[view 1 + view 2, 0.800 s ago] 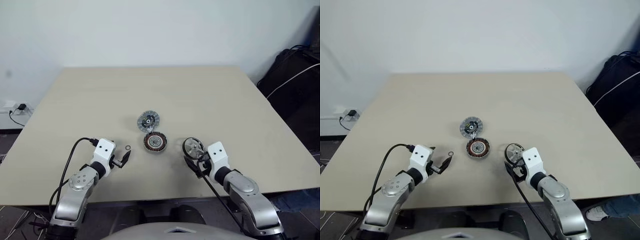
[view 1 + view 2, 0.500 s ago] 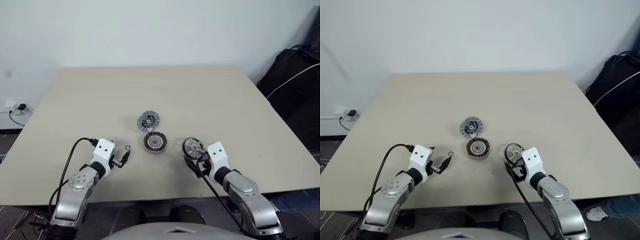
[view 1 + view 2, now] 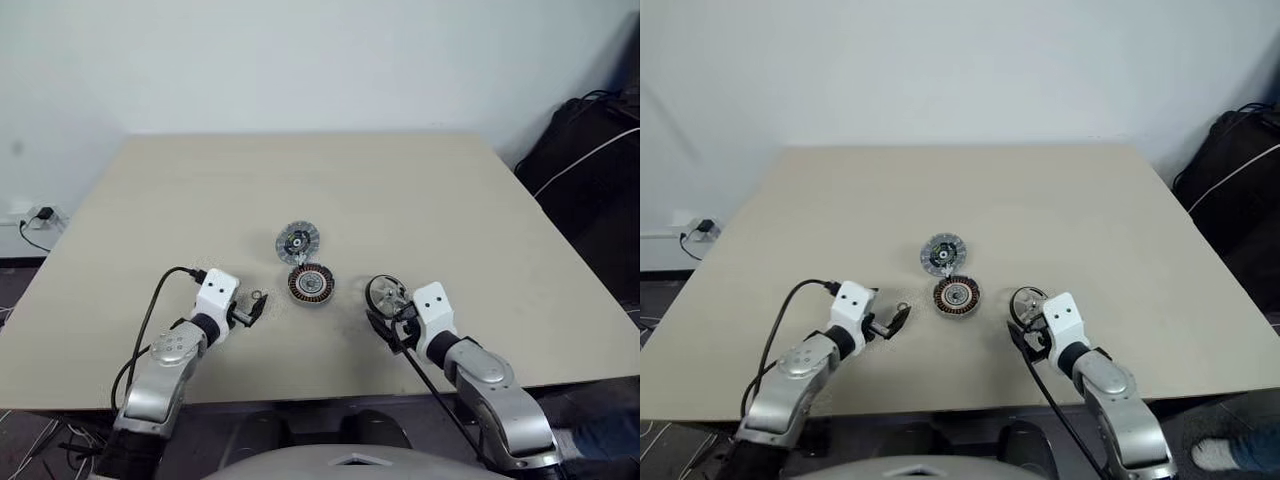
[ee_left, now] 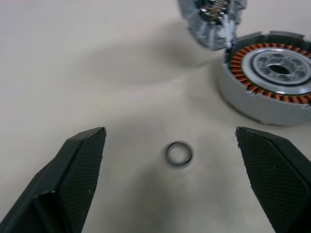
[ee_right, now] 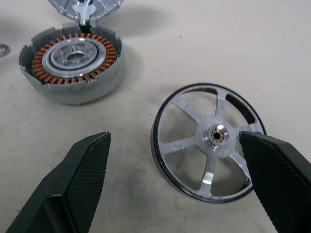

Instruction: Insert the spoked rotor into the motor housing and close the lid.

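Note:
The spoked rotor (image 5: 209, 141), a dark-rimmed wheel with a shiny hub, lies flat on the table right of centre. My right gripper (image 5: 174, 138) stands open just above it, with one fingertip over the rim's edge. To the rotor's left sits the motor housing (image 3: 311, 285), a grey cup with copper windings (image 5: 72, 63). The lid (image 3: 297, 241), a silvery disc with radial lines, lies just behind the housing and touches it. Left of the housing, my left gripper (image 4: 170, 132) is open over the table with nothing in it.
A tiny washer ring (image 4: 178, 154) lies on the table between the left fingers, apart from both. A black bag (image 3: 590, 170) stands off the table's right side. A cable and wall socket (image 3: 35, 215) sit at the far left. The beige table (image 3: 320, 180) reaches well beyond the parts.
My left arm has moved a little forward and inward, so its open fingers now stand around the washer ring. The right arm and the three parts have kept still.

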